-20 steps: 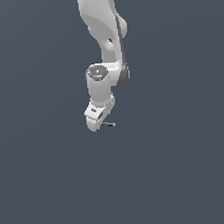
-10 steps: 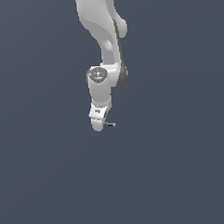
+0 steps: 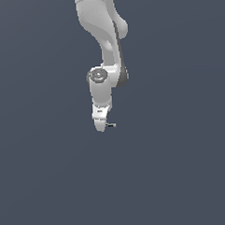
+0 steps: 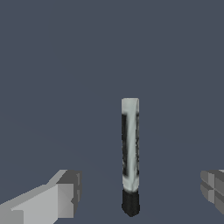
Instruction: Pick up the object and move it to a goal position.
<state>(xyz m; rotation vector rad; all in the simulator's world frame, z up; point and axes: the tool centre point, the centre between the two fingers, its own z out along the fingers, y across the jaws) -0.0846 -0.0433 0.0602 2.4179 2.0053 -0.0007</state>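
Note:
The object is a tiny thin rod, black at one end and pale grey-white along the rest. In the wrist view the rod [image 4: 130, 155] lies on the dark grey floor between my two fingertips [image 4: 65, 197], which stand wide apart on either side of it without touching it. In the exterior view the rod [image 3: 111, 125] shows as a small dark sliver just to the exterior view's right of the white hand. My gripper [image 3: 102, 125] is open, low over the floor, right at the rod.
The big white arm [image 3: 103, 40] comes down from the top of the exterior view. Plain dark grey floor [image 3: 183, 176] surrounds the hand on all sides.
The arm has shifted slightly to the exterior view's right and lowered the hand a little toward the rod. The rod has not moved.

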